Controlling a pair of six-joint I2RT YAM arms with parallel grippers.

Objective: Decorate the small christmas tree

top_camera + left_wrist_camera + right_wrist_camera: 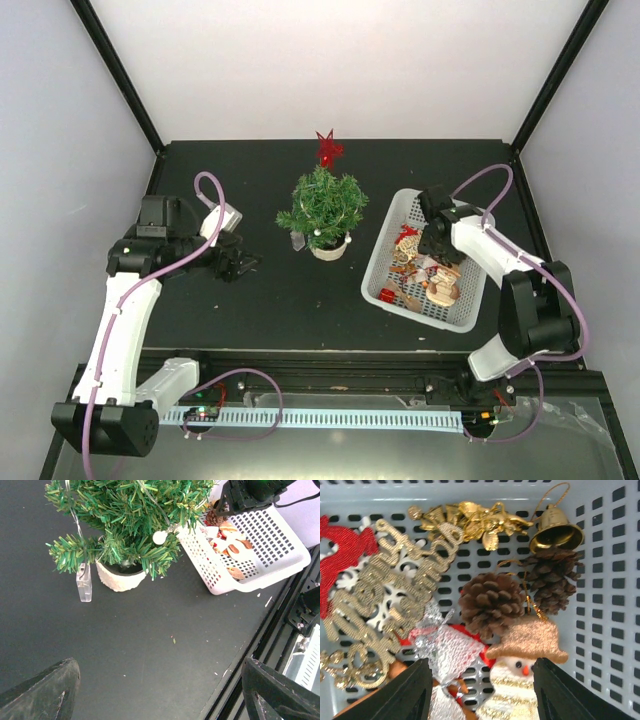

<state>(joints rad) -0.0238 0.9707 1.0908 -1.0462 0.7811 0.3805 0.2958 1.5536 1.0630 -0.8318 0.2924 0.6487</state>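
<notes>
The small christmas tree (pixel 322 208) stands mid-table in a cream pot (pixel 329 248), with a red star (pixel 328 149) on top and a white ball (pixel 159 537) on a branch. It also shows in the left wrist view (pixel 130 510). My left gripper (pixel 243 265) is open and empty, well above the dark table left of the tree. My right gripper (pixel 482 690) is open inside the white basket (pixel 392 243), above a pine cone (pixel 491 602), a snowman (pixel 520 680) and a silver mesh ornament (pixel 447 647).
The basket also holds a second pine cone (pixel 551 580), a gold bell (pixel 555 530), gold glitter lettering (pixel 385 610), a gold ornament (pixel 470 520) and a red piece (pixel 340 555). A clear clip (pixel 84 582) hangs by the pot. Black frame posts stand at the table's back corners.
</notes>
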